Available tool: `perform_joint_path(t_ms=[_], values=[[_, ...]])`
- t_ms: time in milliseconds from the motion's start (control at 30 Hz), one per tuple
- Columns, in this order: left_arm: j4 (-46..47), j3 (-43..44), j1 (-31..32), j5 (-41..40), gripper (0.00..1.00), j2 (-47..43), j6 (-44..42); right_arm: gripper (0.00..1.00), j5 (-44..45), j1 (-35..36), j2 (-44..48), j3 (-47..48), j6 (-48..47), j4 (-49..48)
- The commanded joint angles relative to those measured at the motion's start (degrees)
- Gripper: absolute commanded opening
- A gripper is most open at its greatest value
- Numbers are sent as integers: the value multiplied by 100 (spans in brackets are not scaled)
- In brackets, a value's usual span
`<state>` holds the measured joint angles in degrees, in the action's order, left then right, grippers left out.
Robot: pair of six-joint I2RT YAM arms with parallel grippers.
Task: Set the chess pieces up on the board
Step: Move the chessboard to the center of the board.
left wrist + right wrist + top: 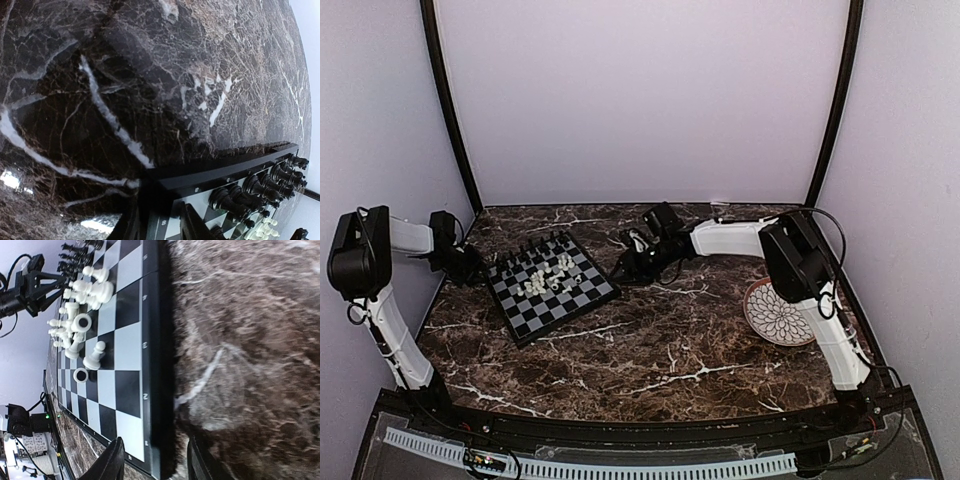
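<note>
Chess pieces (548,275), apparently jumbled, on board (545,317)

Board (552,285): one. Plate (780,312): one, right side of table (650,350). Claws: two, left claw (473,267) and right claw (625,264). Black pieces (256,186): two rows on board's far edge, roughly sixteen, exact count unclear. White pieces (80,322): cluster mid-board, over ten, too crowded to count.

Board (555,305) sat skewed on the left of the counter (670,340). Black pieces (535,246) lined its far edge, white pieces (548,278) jumbled mid-board, a few tipped over.
</note>
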<state>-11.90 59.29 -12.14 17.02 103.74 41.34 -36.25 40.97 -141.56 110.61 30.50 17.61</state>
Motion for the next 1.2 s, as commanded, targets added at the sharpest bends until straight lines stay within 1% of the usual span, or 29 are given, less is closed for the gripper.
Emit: perform_joint_path(t_ms=[0, 167, 233, 400, 467, 533, 667, 800, 1033, 1167], values=[[163, 155, 10, -28, 32, 78, 156, 44, -12, 130, -68, -233, -14, -9], [222, 243, 10, -235, 39, 107, 234, 44, 64, 130, 10, -357, -64, 43], [272, 272, 2, -290, 44, 146, 283, 44, 73, 130, 22, -372, -83, 74], [363, 362, 7, -298, 46, 328, 447, 44, 98, 130, 40, -360, -91, 118], [411, 394, 2, -270, 44, 398, 509, 44, 96, 133, 41, -350, -91, 131], [406, 440, 1, -222, 38, 493, 561, 43, 96, 130, 36, -341, -122, 173], [441, 478, 1, -10, 31, 665, 618, 39, 132, 130, 48, -327, -245, 300], [490, 440, 77, 181, 25, 720, 559, 37, 212, 128, 166, -494, -359, 341], [592, 342, 413, 523, 21, 801, 420, 35, 388, 123, 679, -1325, -514, 252], [486, 383, 722, 622, 20, 881, 46, 35, 465, 126, 1076, -1966, -533, 92]])
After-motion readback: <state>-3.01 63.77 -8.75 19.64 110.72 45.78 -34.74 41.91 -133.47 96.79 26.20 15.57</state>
